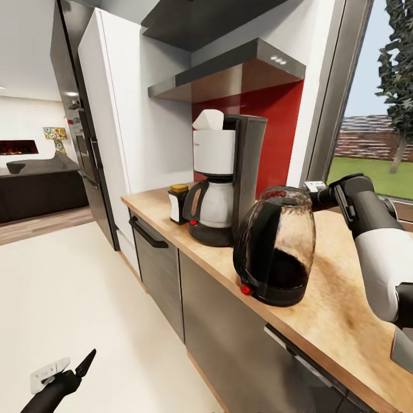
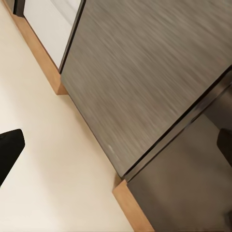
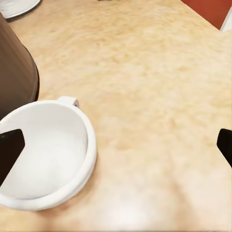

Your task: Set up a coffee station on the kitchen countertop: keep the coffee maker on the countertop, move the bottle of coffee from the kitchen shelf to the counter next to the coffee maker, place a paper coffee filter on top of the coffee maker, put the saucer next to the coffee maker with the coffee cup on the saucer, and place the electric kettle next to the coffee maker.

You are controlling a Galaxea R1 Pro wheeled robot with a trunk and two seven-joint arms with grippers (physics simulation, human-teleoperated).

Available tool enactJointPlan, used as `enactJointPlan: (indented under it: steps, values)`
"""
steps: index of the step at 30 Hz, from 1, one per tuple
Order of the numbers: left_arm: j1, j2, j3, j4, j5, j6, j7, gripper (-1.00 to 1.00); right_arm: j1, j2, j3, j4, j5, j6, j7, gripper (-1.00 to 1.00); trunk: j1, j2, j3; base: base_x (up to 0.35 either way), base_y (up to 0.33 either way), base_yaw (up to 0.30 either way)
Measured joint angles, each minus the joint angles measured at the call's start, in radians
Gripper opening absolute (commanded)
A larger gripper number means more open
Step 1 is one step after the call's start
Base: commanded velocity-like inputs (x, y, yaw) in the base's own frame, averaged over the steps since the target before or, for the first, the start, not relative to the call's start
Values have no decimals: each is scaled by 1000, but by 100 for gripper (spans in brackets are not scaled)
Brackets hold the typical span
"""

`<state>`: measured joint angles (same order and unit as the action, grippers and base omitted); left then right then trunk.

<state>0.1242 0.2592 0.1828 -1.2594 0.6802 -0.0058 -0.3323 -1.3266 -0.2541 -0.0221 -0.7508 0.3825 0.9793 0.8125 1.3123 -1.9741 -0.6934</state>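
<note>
Coffee cup (image 3: 46,154) beside electric kettle (image 1: 275,246) on bench (image 1: 338,310): light, brittle; pinch rim. Right gripper (image 3: 116,150) spread wide above. Left gripper (image 1: 71,373): cannot tell.

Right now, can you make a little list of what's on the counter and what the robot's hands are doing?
counter: light wood
coffee maker: upright on counter, filter on top
bottle: right beside coffee maker
kettle: on counter, near coffee maker
cup: on counter beside kettle, no saucer under it
right gripper: open, over counter next to cup
left gripper: low, above floor
</note>
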Motion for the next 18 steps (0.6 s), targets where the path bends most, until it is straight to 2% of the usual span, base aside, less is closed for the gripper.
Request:
enactJointPlan:
  steps: [7, 18]
  values:
    - [0, 0, 0, 0, 0, 0, 0, 100, 0, -2, -1, 0, 5, 0, 0, 100, 27, -49, -22, 0, 0, 0]
    - [0, 0, 0, 0, 0, 0, 0, 100, 0, -3, -1, 0, 6, 0, 0, 100, 27, -49, -22, 0, 0, 0]
